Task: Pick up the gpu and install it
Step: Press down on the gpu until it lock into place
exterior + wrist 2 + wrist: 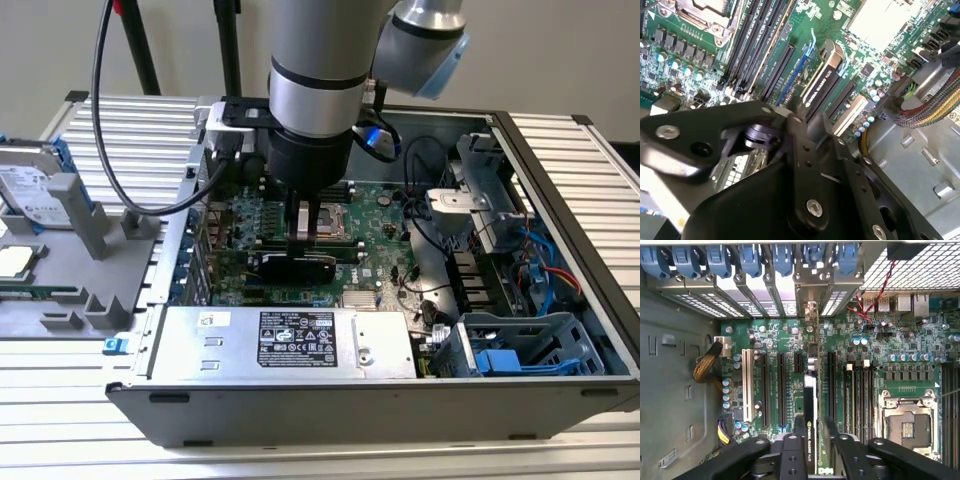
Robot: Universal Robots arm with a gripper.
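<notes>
Exterior view: arm reaches down into the open computer case (560,330) at frame centre. gripper (303,238) sits just above the motherboard (385,215), touching the top edge of the gpu (292,266), a black card standing on edge below it, centre frame. Judged step: install phase, card is over the slot area and being seated, pick-up already done. Whether it is fully seated cannot be told from here. Next move calls for a straight push in line with the slot, no tilt, bracket lined up with the rear opening.

Second wrist view: gripper (805,112) body fills lower half of frame. gpu (822,80) runs from centre toward upper right, black cover facing the camera, lying parallel to the dark expansion slots (782,67) beside it. Fingers come together at the card's near end, so it reads as clamped on the card.

First wrist view: gripper (813,432) at bottom centre, fingers either side of the gpu (810,405), seen edge-on as a thin vertical strip in centre frame. Card runs up toward the rear bracket bays (765,287) at the top, between two black slots. Grip looks closed on the card.
</notes>
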